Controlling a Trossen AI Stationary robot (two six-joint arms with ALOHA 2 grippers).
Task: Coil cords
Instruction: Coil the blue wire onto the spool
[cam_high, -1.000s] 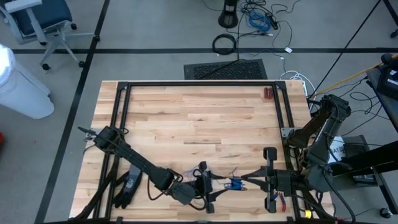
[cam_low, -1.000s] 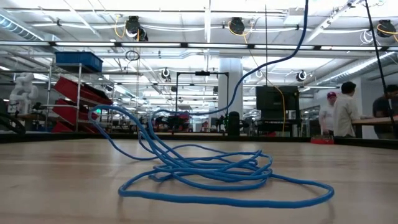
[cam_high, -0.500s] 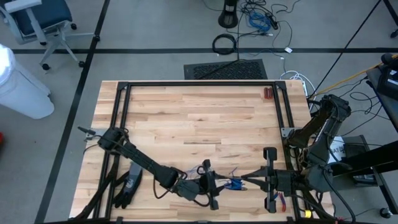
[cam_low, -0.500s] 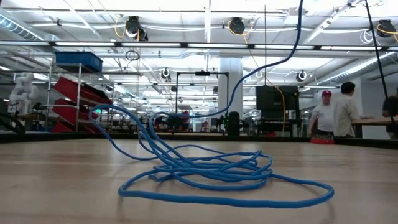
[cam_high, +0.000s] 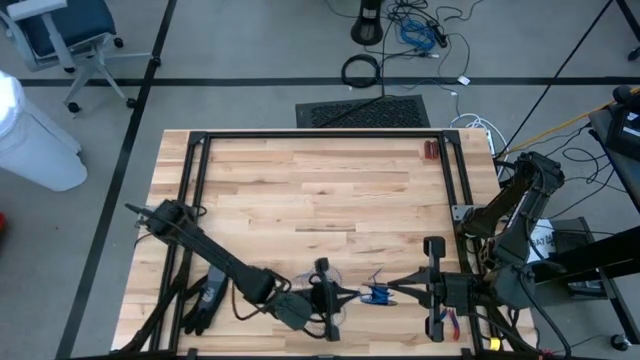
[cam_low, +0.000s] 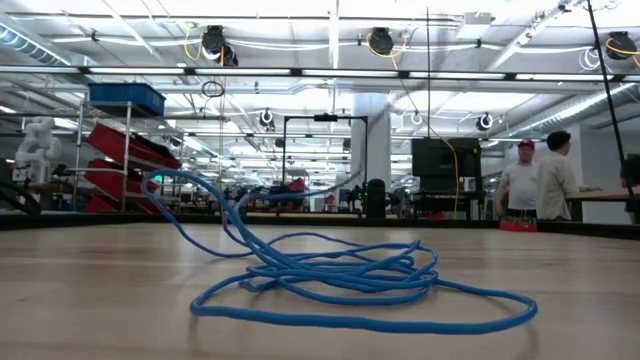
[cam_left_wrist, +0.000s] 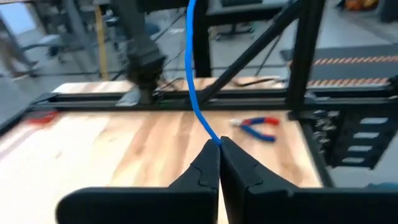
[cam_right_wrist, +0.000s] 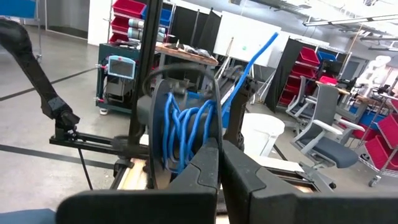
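Winding the blue cord (cam_high: 377, 294) well calls, I judge, for steady tension: it is partly wound on a spool held up above the table, between both arms, loops sprawling in the low view. The left gripper (cam_left_wrist: 219, 144) is closed on a strand, and the right gripper (cam_right_wrist: 219, 142) is closed on the rim of the spool. No writing is readable; red-handled pliers (cam_left_wrist: 256, 127) lie nearby.
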